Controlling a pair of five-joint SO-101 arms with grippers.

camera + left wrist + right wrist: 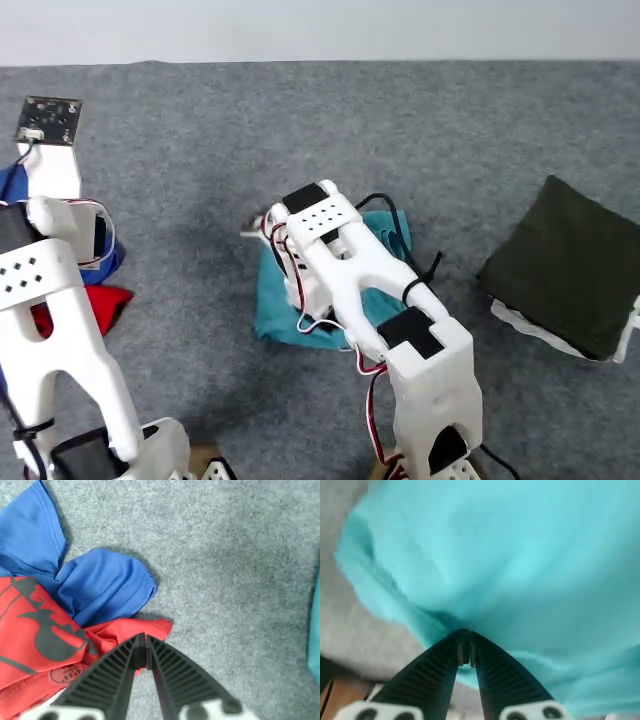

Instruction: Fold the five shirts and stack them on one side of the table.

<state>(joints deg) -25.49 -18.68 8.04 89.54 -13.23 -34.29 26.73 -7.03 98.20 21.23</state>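
A teal shirt (283,318) lies roughly folded at the table's middle, under the right arm. My right gripper (465,647) is shut on a fold of the teal shirt (520,565), which bulges just past the fingertips. At the left, a blue shirt (100,585) and a red shirt with a dark print (35,630) lie bunched together. My left gripper (145,647) is shut, its tips at the red shirt's edge; I see no cloth between them. A folded dark green shirt (565,265) rests on a white shirt (530,325) at the right.
Grey carpet-like cloth (200,140) covers the table, bare along the back and between the piles. The left arm (50,300) stands over the blue and red shirts. A wooden edge (330,700) shows near the right arm's base.
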